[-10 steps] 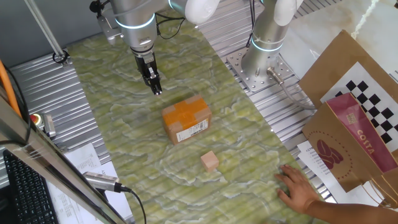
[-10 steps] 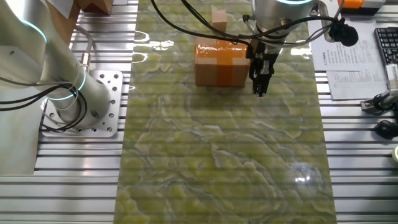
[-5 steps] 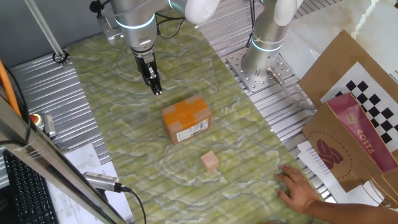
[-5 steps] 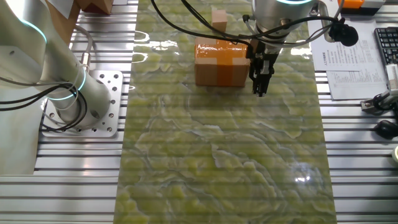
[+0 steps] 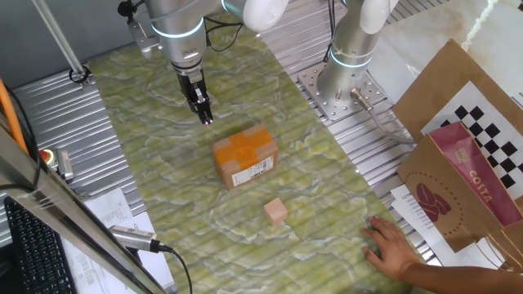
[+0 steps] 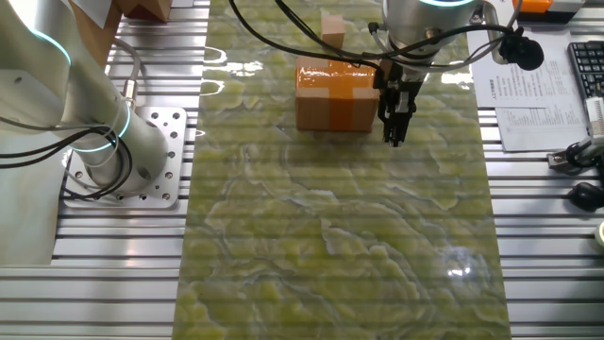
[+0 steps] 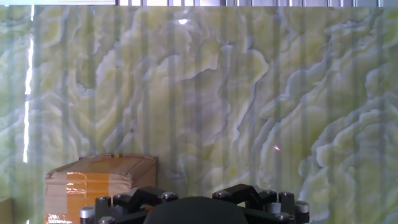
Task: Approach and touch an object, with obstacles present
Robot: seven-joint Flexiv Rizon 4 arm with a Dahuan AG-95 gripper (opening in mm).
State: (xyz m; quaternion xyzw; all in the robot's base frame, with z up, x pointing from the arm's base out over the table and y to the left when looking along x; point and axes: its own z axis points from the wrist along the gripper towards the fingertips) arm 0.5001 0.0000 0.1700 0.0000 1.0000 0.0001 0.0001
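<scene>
Green marbled mat (image 5: 327, 204), COSTA bag (image 5: 478, 184)

Green marbled table (image 5: 163, 155), cardboard box (image 5: 244, 157), wooden cube (image 5: 276, 211), hand (image 5: 394, 247)

Readable print on the table's edge

The maroon panel on the brown paper bag (image 5: 458, 175) carries the word "COSTA" in pale letters, running at a slant down its face. The white label (image 5: 252, 171) on the side of the cardboard box (image 5: 244, 155) has dark printed lines, too small to read. The printed sheets (image 6: 533, 106) beside the keyboard (image 6: 588, 68) in the other fixed view show rows of text that cannot be made out either.
</scene>
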